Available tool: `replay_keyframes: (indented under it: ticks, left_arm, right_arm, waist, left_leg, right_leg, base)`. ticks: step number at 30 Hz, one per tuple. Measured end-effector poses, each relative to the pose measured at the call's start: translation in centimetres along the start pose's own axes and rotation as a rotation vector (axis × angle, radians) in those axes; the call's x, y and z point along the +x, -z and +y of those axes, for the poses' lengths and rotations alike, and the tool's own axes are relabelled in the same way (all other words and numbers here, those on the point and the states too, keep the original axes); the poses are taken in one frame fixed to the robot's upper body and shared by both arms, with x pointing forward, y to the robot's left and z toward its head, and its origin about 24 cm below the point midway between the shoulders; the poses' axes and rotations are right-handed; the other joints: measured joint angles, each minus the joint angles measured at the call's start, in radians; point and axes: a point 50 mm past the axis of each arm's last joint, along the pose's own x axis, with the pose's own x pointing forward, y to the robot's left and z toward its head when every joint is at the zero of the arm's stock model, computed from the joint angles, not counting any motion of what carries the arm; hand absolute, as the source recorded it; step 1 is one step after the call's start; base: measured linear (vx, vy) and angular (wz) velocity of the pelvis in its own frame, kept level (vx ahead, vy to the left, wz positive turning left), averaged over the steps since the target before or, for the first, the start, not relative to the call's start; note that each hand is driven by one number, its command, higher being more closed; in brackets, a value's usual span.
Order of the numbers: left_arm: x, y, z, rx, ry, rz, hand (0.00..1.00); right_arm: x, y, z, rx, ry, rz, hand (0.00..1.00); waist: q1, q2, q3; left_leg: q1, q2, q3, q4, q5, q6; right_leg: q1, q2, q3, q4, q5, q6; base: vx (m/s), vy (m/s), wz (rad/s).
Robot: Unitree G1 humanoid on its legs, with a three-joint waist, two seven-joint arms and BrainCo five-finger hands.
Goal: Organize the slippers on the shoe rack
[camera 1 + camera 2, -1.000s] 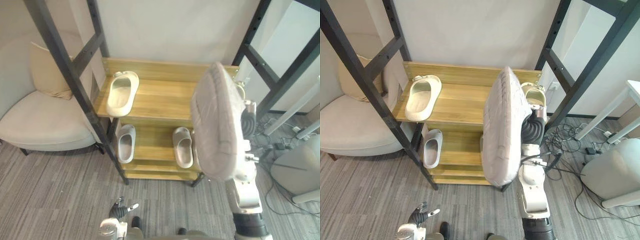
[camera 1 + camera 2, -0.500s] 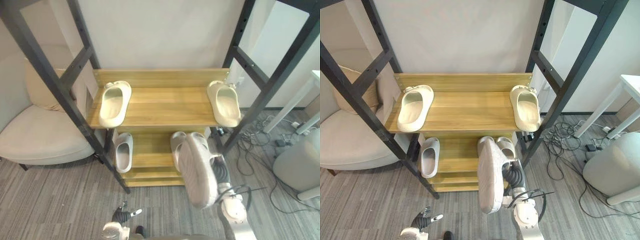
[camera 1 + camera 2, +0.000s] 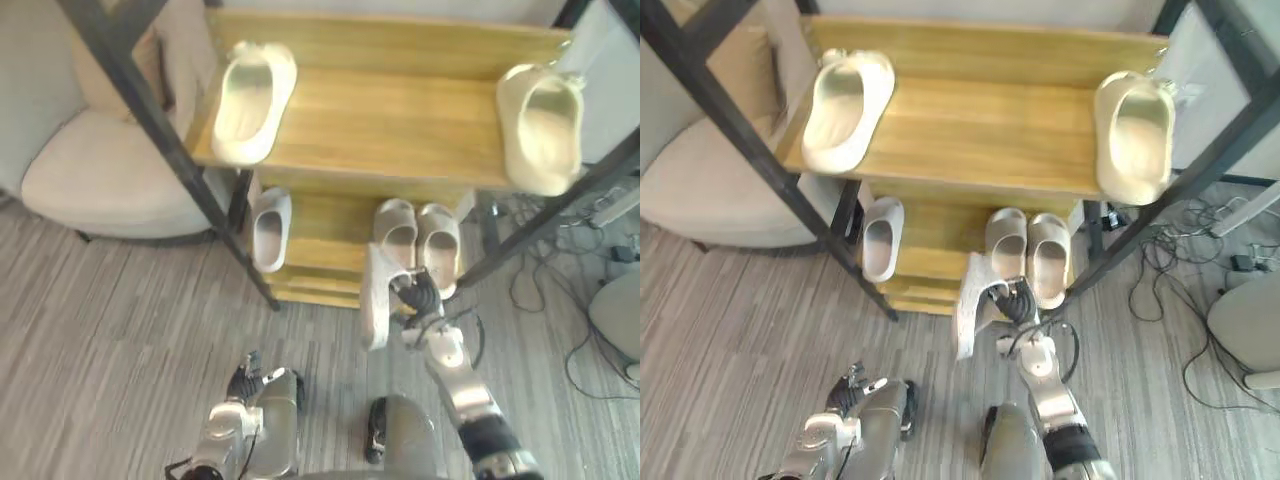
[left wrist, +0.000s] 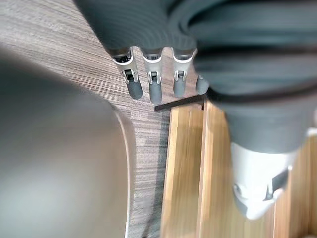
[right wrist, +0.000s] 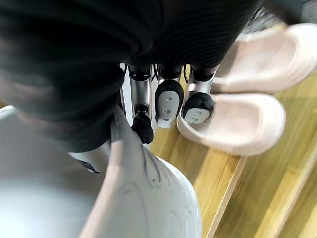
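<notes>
Holding: right hand [image 3: 417, 293] grasps grey slipper [image 3: 376, 300], edge-up before shoe rack [image 3: 400, 110]
Left hand [image 3: 245, 382]: relaxed, fingers straight, hanging low

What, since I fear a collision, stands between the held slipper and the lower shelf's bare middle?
Nothing visible. The slipper in the right hand hangs before the lower shelf, whose bare wood lies between a lone slipper and a pair.

Cream slippers [image 3: 245, 100], grey-white slipper [image 3: 375, 305], yellow-wood shoe rack [image 3: 400, 125], grey-streaked carpet [image 3: 110, 330].
</notes>
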Motion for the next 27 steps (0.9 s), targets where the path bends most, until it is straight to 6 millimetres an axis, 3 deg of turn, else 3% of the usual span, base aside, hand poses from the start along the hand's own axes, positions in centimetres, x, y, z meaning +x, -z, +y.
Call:
replay_keyframes:
  ticks: [6,9,11,13,19,23,27]
  left_arm:
    - [0.6,-2.6,-0.2,-0.068,-0.01,-0.106,0.0]
    - [1.3,-4.5,0.2,-0.078,-0.046,-0.169,0.0]
    - [1.3,-4.7,0.7,-0.068,-0.064,-0.172,0.0]
    - [1.3,-3.8,1.4,-0.049,-0.092,-0.121,0.0]
    - [0.9,-3.3,1.3,-0.098,-0.124,-0.112,0.0]
    - [0.8,-3.6,1.3,-0.138,-0.148,-0.129,0.0]
    - [0.8,-3.7,1.3,-0.147,-0.153,-0.133,0.0]
  right_arm:
    - [4.0,-3.7,-0.9,-0.037,0.071,-0.106,1.0]
    - [7.3,-7.5,-3.2,-0.147,0.145,-0.2,1.0]
    - [7.9,-8.7,-3.8,-0.177,0.166,-0.233,1.0]
    - [8.8,-11.6,-4.7,-0.235,0.205,-0.323,1.0]
    - [9.2,-13.8,-4.4,-0.353,0.217,-0.401,1.0]
    - [9.8,-16.4,-4.2,-0.439,0.244,-0.467,1.0]
    - [10.0,-17.4,-3.9,-0.532,0.26,-0.507,1.0]
  waist:
    - [0.034,0.002,0.038]
    - [0.051,0.011,0.065]
    - [0.054,0.011,0.081]
    - [0.06,0.008,0.103]
    - [0.107,0.0,0.115]
    - [0.11,0.0,0.115]
    - [0.111,0.0,0.115]
  left_leg:
    - [-0.155,-0.017,-0.031,0.188,-0.054,0.009]
    - [-0.28,-0.028,-0.054,0.309,-0.085,0.019]
    - [-0.307,-0.035,-0.057,0.336,-0.09,0.023]
    - [-0.38,-0.046,-0.056,0.392,-0.102,0.027]
    - [-0.47,-0.049,-0.05,0.456,-0.112,0.028]
    - [-0.504,-0.04,-0.045,0.473,-0.112,0.028]
    - [-0.511,-0.032,-0.043,0.486,-0.114,0.026]
  right_leg:
    - [-0.12,-0.036,-0.013,0.19,-0.074,-0.004]
    - [-0.221,-0.064,-0.028,0.305,-0.114,-0.003]
    - [-0.244,-0.072,-0.025,0.335,-0.124,-0.001]
    - [-0.313,-0.093,-0.019,0.401,-0.144,0.001]
    - [-0.396,-0.112,-0.016,0.476,-0.168,0.0]
    - [-0.43,-0.115,-0.013,0.497,-0.171,-0.002]
    - [-0.436,-0.115,-0.015,0.508,-0.178,-0.006]
  base:
    - [-0.01,0.032,0.18]
    - [-0.03,0.061,0.15]
    - [-0.05,0.038,0.12]
    - [-0.06,0.044,0.09]
    - [-0.02,0.034,0.06]
    - [0.0,0.003,0.01]
    - [0.0,0.0,-0.01]
